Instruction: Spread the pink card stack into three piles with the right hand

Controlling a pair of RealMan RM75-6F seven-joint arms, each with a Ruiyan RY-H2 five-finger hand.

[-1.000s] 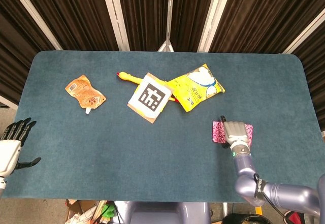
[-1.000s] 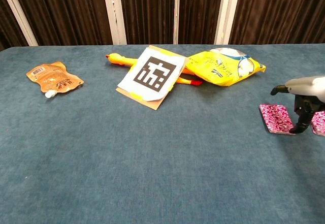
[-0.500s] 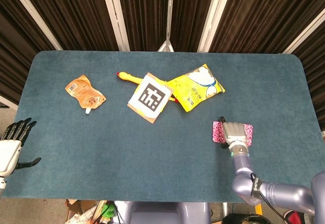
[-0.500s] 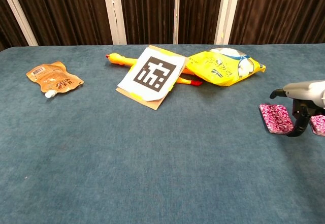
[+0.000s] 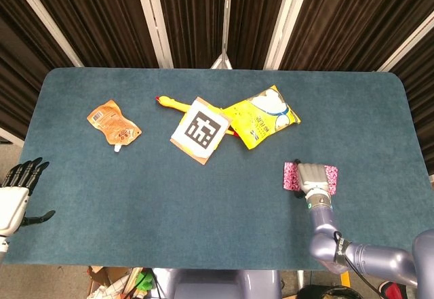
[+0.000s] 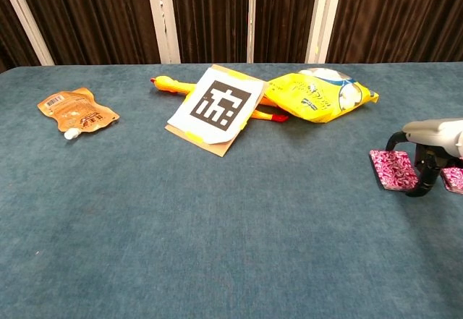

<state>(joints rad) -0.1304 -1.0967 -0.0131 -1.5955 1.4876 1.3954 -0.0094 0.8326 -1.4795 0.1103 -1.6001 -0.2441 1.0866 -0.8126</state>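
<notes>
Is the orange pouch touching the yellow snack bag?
No: in the head view the orange pouch lies alone far left, well apart from the yellow snack bag.

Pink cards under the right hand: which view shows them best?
Chest view: the pink cards show at table level, with the right hand pressing fingertips down beside them. Head view shows pink cards only either side of the hand.
</notes>
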